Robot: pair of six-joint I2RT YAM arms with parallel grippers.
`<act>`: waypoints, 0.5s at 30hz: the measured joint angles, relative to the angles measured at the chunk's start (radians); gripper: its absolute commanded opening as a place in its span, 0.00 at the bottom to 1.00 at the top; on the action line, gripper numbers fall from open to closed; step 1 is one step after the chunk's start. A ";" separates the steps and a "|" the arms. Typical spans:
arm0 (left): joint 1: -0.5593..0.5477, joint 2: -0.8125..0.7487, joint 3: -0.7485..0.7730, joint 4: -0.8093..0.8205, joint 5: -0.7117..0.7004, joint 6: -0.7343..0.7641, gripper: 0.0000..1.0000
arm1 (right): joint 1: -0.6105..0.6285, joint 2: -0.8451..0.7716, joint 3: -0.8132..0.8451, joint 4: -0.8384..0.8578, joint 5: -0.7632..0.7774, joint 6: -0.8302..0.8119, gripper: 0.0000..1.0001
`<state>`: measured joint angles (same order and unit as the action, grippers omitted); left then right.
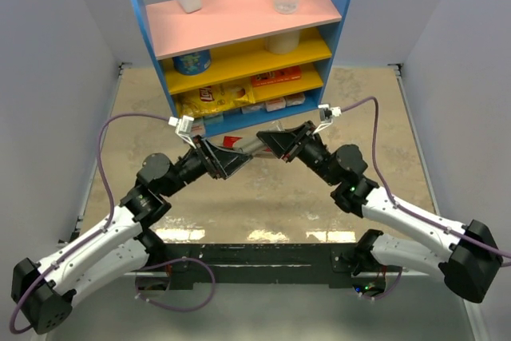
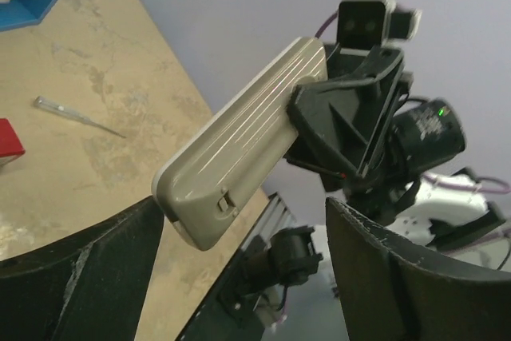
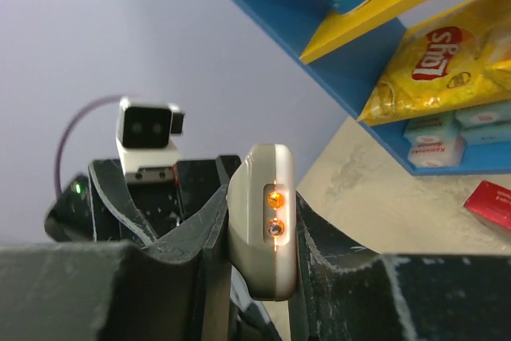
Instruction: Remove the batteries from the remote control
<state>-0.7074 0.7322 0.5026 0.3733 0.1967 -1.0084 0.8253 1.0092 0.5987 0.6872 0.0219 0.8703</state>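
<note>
The remote control (image 2: 239,145) is a pale grey-beige bar held in the air between both arms; its ribbed back with a small latch faces the left wrist camera. My right gripper (image 3: 259,233) is shut on one end of the remote (image 3: 263,221), where two small orange lights show. My left gripper (image 2: 243,225) is open, its fingers (image 2: 88,269) standing either side of the remote's other end, not closed on it. In the top view the remote (image 1: 252,143) spans between the left gripper (image 1: 238,162) and the right gripper (image 1: 275,143). No batteries are in view.
A blue shelf unit (image 1: 148,21) with snacks and bottles stands just behind the grippers. A thin pale stick (image 2: 76,115) and a red box (image 2: 6,148) lie on the beige tabletop (image 1: 375,125). The red box also shows in the right wrist view (image 3: 491,201).
</note>
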 measured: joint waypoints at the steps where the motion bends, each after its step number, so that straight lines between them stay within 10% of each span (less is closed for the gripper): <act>1: 0.000 0.009 0.027 -0.046 0.021 0.039 0.84 | -0.012 0.004 0.016 -0.016 -0.045 -0.014 0.00; 15: 0.000 0.062 0.244 -0.536 0.192 0.473 0.82 | -0.161 0.036 0.123 -0.336 -0.661 -0.191 0.00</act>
<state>-0.7074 0.7944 0.7464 -0.1627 0.3889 -0.5350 0.6647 1.0454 0.7216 0.3511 -0.6388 0.6796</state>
